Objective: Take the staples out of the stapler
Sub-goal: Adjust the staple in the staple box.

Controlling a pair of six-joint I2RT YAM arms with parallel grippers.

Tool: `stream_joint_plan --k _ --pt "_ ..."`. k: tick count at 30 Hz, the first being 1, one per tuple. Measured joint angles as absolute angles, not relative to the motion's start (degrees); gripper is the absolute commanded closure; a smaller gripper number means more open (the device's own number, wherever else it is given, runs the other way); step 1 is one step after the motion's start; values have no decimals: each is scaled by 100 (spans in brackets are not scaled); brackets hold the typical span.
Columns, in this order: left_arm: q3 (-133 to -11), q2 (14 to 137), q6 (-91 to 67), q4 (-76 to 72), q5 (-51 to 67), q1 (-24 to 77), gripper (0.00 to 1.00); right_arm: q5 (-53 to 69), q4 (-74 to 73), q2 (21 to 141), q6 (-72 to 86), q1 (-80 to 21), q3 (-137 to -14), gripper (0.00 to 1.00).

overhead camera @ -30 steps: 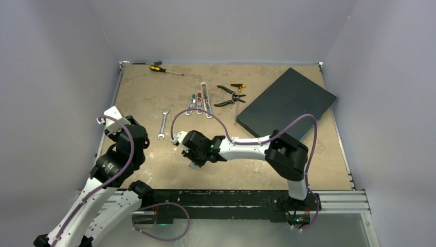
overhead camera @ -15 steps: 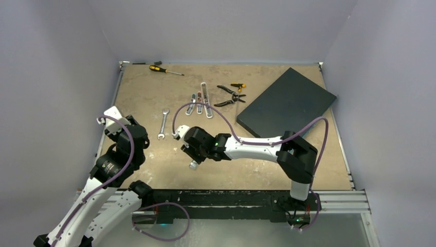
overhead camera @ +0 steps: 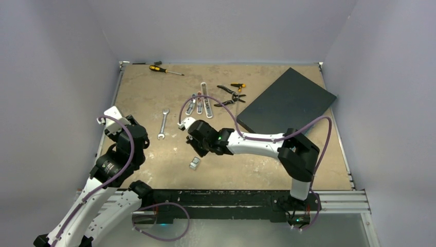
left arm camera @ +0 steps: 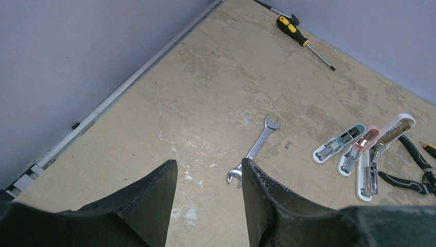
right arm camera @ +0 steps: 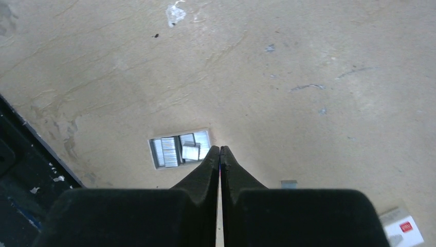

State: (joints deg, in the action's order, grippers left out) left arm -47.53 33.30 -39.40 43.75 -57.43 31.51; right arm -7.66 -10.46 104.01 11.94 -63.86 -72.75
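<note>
Three staplers lie opened flat at mid-table: a long white one [overhead camera: 206, 99] [left arm camera: 385, 139], a pink one [left arm camera: 358, 150] and a teal one [left arm camera: 339, 144]. Near the front, a small open tray [overhead camera: 195, 163] [right arm camera: 154, 153] holds silvery staples [right arm camera: 190, 152]. One loose staple strip [right arm camera: 289, 183] lies beside my right finger, another [left arm camera: 288, 145] by the wrench. My right gripper [overhead camera: 197, 152] [right arm camera: 220, 148] hovers just behind the tray, shut and empty. My left gripper [left arm camera: 208, 162] hangs open over bare table at the left, holding nothing.
A wrench [overhead camera: 162, 124] [left arm camera: 257, 149] lies left of the staplers. Pliers [overhead camera: 230, 95], a yellow screwdriver [overhead camera: 164, 69] and a dark slab [overhead camera: 285, 103] sit further back. A white box with a red label [right arm camera: 403, 229] shows at the right wrist view's corner.
My right gripper has lifted off the staple tray and drawn back toward the table's middle, its jaws closing empty. The tray now lies uncovered. The left arm has not moved.
</note>
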Motion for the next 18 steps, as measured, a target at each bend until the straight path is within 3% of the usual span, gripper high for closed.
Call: stream_joint_plan --k 18 --pt "-4753 3330 -3940 4372 -5743 3153 52 -99 -873 10962 1133 -6497 -7363 100"
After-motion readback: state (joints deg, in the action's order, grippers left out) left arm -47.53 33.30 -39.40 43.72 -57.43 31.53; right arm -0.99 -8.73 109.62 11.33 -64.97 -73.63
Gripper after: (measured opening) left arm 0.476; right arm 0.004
